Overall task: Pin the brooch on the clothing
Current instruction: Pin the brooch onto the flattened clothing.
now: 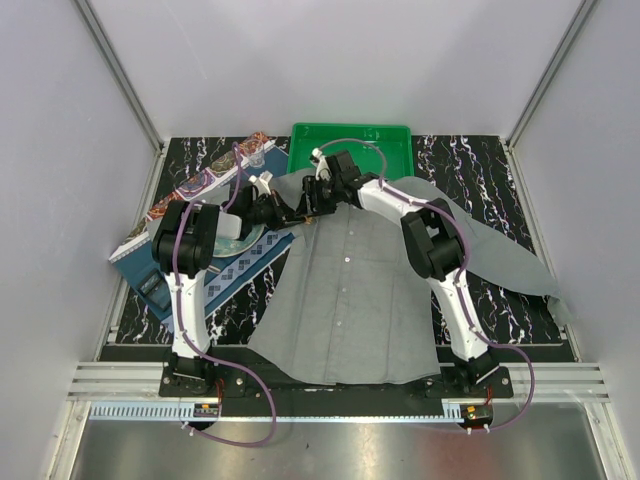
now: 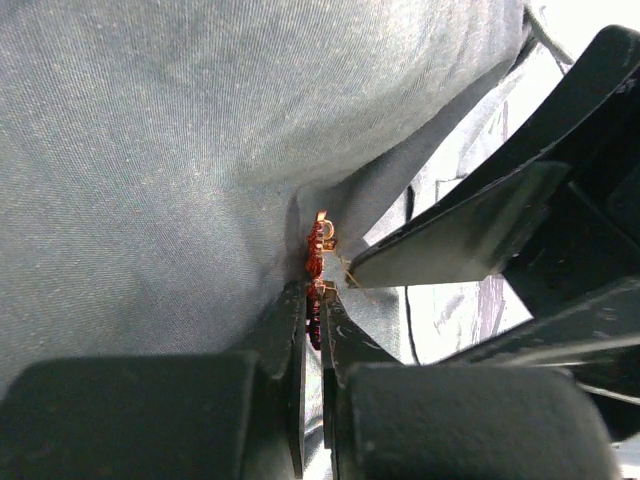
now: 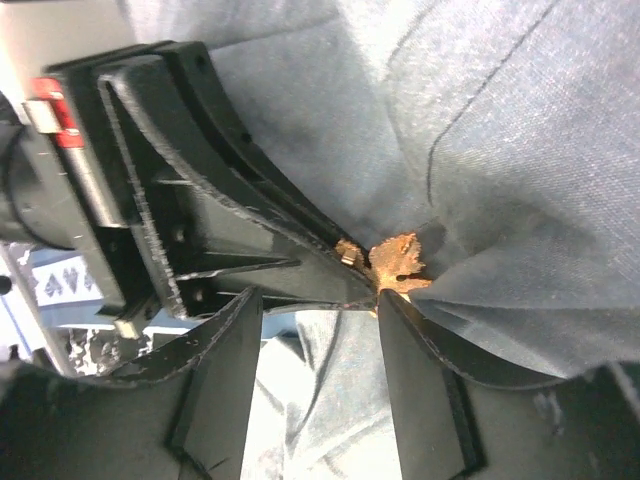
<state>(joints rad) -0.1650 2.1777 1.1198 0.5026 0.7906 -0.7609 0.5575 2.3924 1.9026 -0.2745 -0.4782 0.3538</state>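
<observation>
One brooch (image 2: 316,262), partly hidden, clamped with grey shirt (image 2: 150,150) fold in left tool (image 2: 312,300); right tool (image 3: 318,296) fingers apart alongside.

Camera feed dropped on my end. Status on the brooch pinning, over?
Left gripper shut on the brooch, against the shirt fabric. Right gripper open, one tip right beside the brooch. Nothing else in the way.
</observation>
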